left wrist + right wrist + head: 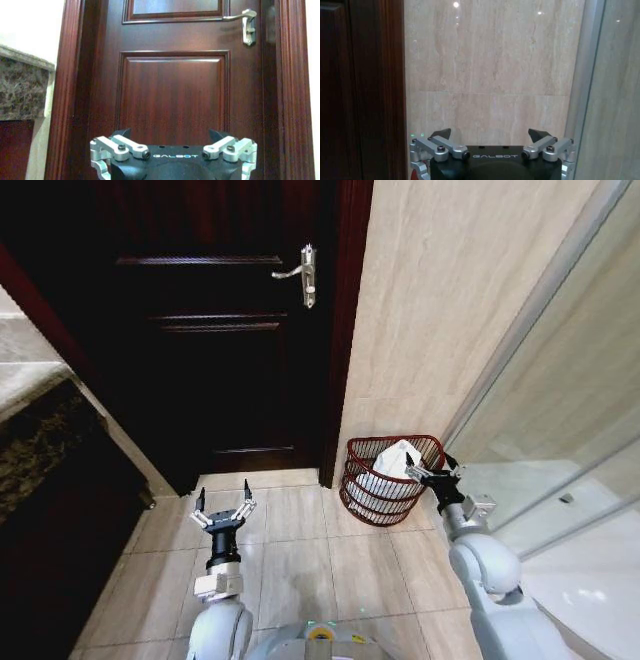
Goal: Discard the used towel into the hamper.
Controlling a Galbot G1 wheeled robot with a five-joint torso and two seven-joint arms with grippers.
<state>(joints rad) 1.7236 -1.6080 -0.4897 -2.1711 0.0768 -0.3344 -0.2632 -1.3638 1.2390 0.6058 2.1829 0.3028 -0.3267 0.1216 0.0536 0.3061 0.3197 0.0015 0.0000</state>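
dark wooden door [230, 330], beige tiled floor [300, 550]

The hamper [392, 480], just beside the right gripper [432, 472] fingers, was openwork of glossy reddish-brown bars; the towel [392, 463] within looked soft, matt white cloth. The door [175, 93] beyond the left gripper [222, 508] fingers was dark varnished wood with a polished metal handle [243, 23]. Wall [490, 67] and floor [300, 550] tiles were smooth, glossy beige stone. Both grippers had spread fingers of bare metal on matt black bodies.
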